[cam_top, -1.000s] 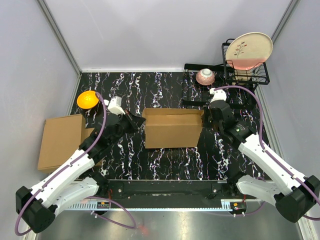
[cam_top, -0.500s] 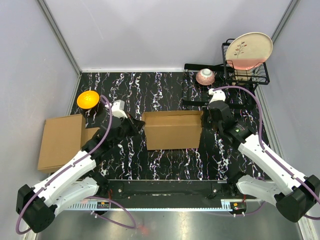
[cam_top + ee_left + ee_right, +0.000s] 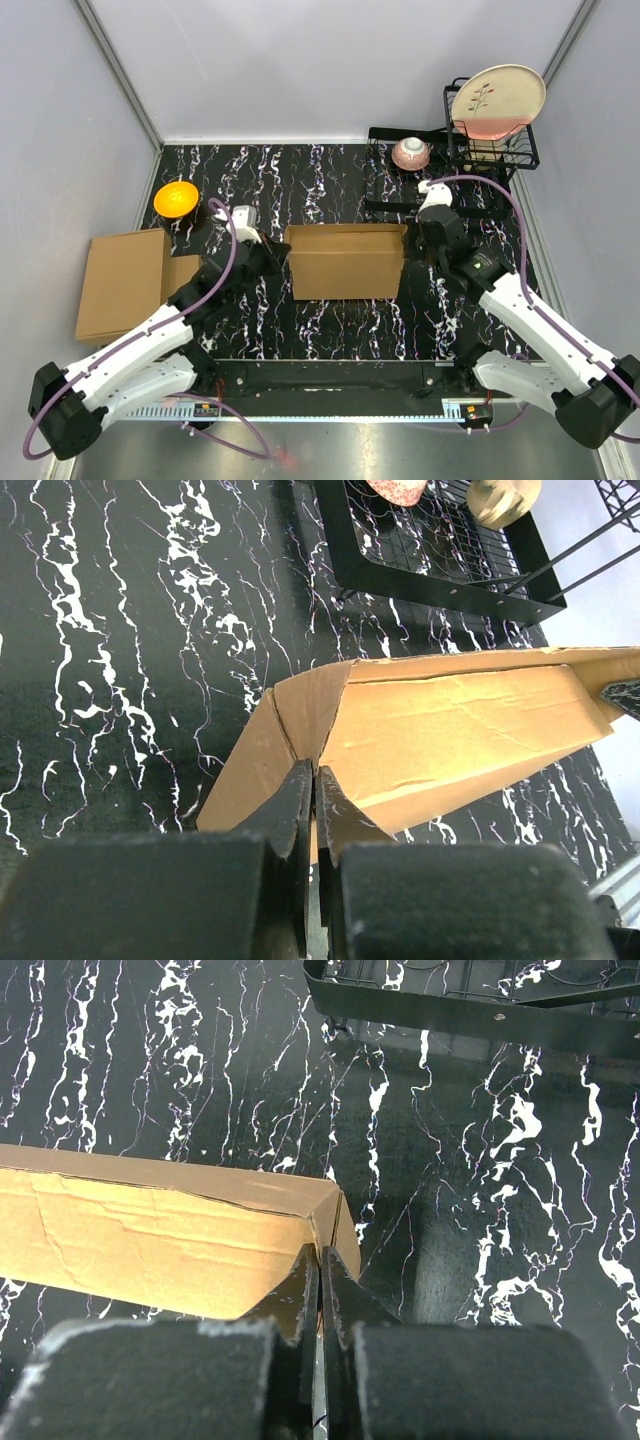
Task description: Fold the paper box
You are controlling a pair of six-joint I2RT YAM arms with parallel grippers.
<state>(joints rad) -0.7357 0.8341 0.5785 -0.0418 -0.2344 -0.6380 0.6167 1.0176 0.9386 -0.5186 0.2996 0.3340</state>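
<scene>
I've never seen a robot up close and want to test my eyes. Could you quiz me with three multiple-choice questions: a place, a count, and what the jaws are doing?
1. Where is the orange bowl?
A) far left of the table, by the flat cardboard
B) held in the jaws
C) at the near right corner

2. How many plates stand in the wire rack?
A) none
B) one
C) three

3. The jaws of both arms are:
A) wide open
B) shut on the cardboard box
C) shut on a spoon

Answers:
1 A, the top view shows it far left beside the cardboard.
2 B, a single cream plate leans there.
3 B, each wrist view shows jaws pinched on a box edge.
</scene>
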